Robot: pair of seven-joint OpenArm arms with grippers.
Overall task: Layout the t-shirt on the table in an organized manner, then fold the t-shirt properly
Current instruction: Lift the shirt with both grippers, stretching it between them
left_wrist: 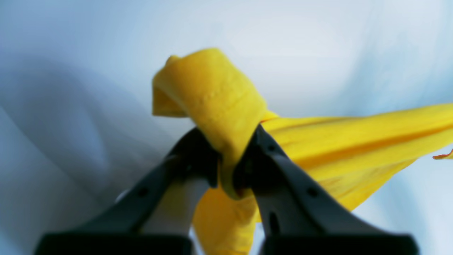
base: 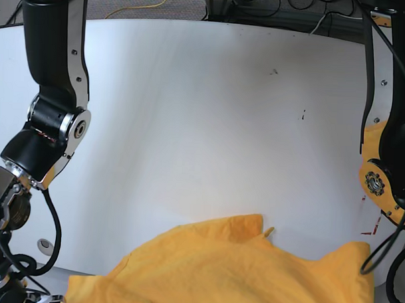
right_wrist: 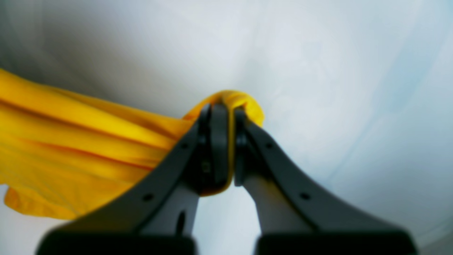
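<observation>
Bright orange-yellow cloth t-shirt (base: 238,269) bunched and rumpled at the near edge of the glossy white desk (base: 210,125), spread across the lower part of the base view, a loose fold raised near its middle. Pinched at two ends: left tool (left_wrist: 231,159), black-fingered, clamped tight on a rolled, stitched hem of the t-shirt (left_wrist: 212,95), cloth stretching off to the side in taut folds. Right tool (right_wrist: 226,145) closed almost completely, only a thin band of the t-shirt (right_wrist: 70,141) between its fingers, a small loop bulging above the tips. A few dark specks (base: 303,115) farther back on the desk. Both wrist views blurred.
</observation>
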